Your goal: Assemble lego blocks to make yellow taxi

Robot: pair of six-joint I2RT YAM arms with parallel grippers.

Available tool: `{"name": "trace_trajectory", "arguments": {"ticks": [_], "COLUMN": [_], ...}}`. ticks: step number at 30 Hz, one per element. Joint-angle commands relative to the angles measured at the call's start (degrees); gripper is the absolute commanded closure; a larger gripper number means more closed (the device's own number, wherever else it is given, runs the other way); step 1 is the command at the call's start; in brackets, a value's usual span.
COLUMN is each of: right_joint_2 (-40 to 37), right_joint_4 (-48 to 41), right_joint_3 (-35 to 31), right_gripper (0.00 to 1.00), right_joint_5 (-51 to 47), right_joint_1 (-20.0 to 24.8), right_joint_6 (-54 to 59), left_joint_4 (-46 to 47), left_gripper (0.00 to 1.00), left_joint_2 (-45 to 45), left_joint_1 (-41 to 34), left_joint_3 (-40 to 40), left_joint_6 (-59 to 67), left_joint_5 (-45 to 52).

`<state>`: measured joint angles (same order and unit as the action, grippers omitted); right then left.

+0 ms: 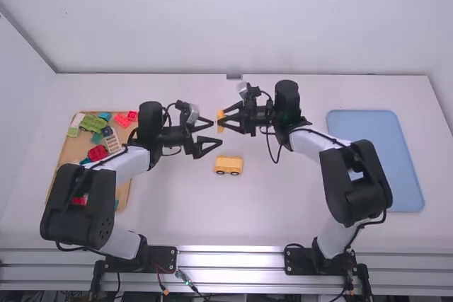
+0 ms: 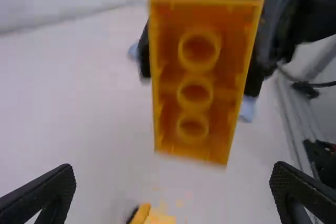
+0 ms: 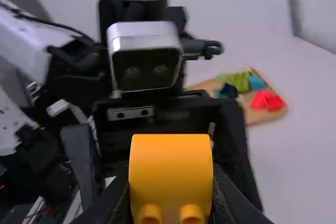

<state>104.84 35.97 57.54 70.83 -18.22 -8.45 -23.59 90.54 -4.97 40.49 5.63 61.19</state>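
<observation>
Yellow taxi body, a blocky toy-brick car on dark wheels (image 1: 228, 165), sits on the white bench (image 1: 283, 224), between the two arms, nearer the camera than the held block. Right gripper (image 1: 226, 119): fingers closed on a yellow-orange plastic block (image 1: 220, 122), up off the bench. Block's hollow underside, three round tubes in a row, faces the left wrist camera. Left gripper (image 1: 214, 132): fingers wide, nothing between them, pointed at the right gripper, near the block, not touching it. Wooden tray (image 1: 64, 153) on the left side carries red blocks (image 1: 97, 153), a green block (image 1: 92, 123) and others, partly behind the left arm. Light blue tray (image 1: 371, 160) on the right side.
</observation>
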Motion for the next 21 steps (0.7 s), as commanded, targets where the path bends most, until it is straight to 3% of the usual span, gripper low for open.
{"name": "trace_trajectory", "arguments": {"ticks": [1, 3, 4, 8, 11, 15, 21], "right_joint_2": [0.39, 0.39, 0.39, 0.42, 0.42, 0.98, 7.87], "right_joint_4": [-7.04, -14.32, -22.14, -42.34, -52.19, -57.22, -63.01], "right_joint_3": [1.7, 3.32, 5.53, 12.74, 17.27, 20.81, 27.67], "right_gripper": [0.94, 0.94, 0.96, 0.97, 0.98, 0.98, 1.0], "right_joint_5": [-12.15, -16.79, -20.48, -29.4, -36.02, -45.33, -49.48], "right_joint_1": [0.37, -0.02, -0.68, -4.55, -8.68, -14.91, -20.81], "right_joint_6": [6.36, 9.64, 13.31, 25.46, 32.68, 37.27, 40.0], "left_joint_4": [6.1, 9.88, 12.81, 16.48, 19.19, 25.44, 29.42], "left_gripper": [0.01, 0.01, 0.01, 0.01, 0.01, 0.01, 0.01], "left_joint_2": [-1.4, -1.4, -1.4, -2.08, -4.61, -10.27, -20.37], "left_joint_1": [0.85, 0.9, 0.87, 2.4, 5.4, 13.73, 22.43], "left_joint_3": [0.09, 0.57, 1.14, 2.51, 3.23, 4.09, 2.4], "left_joint_6": [6.64, 5.16, 2.1, -4.15, -8.02, -13.27, -9.68], "left_joint_5": [-18.32, -27.06, -35.34, -46.9, -50.95, -52.24, -52.13]}}
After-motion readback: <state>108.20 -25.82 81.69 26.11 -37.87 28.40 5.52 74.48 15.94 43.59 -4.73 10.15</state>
